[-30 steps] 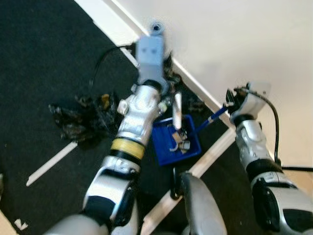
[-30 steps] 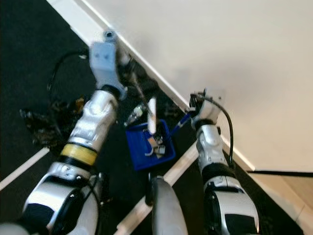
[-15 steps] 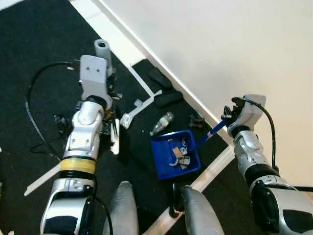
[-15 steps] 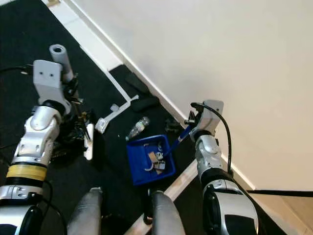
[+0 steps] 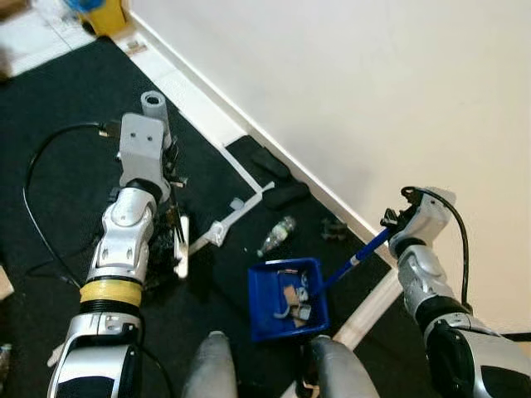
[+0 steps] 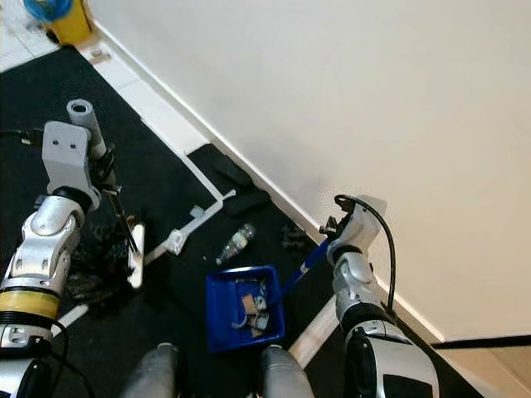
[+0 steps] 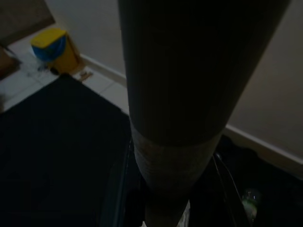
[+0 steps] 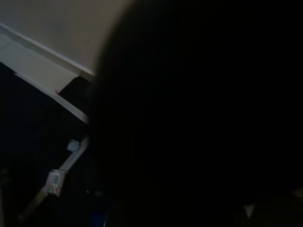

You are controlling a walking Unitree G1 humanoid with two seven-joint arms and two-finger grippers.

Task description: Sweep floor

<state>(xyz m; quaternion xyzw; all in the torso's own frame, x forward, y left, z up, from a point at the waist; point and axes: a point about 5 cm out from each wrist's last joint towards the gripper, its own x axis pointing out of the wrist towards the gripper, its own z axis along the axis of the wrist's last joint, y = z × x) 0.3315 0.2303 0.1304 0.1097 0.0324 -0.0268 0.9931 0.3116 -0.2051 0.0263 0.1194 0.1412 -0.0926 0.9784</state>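
Lying on the black floor mat (image 5: 58,124) near the wall, the blue dustpan (image 5: 286,300) holds debris. Right fingers (image 5: 390,222) grip its handle; left fingers (image 6: 104,170) apparently clamp the broom (image 6: 133,249).

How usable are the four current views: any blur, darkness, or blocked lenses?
Both eye views are sharp and evenly lit; the blue dustpan and plastic bottle read clearly. Left wrist view is dim, a dark out-of-focus handle blocking its middle. Right wrist view is nearly black.
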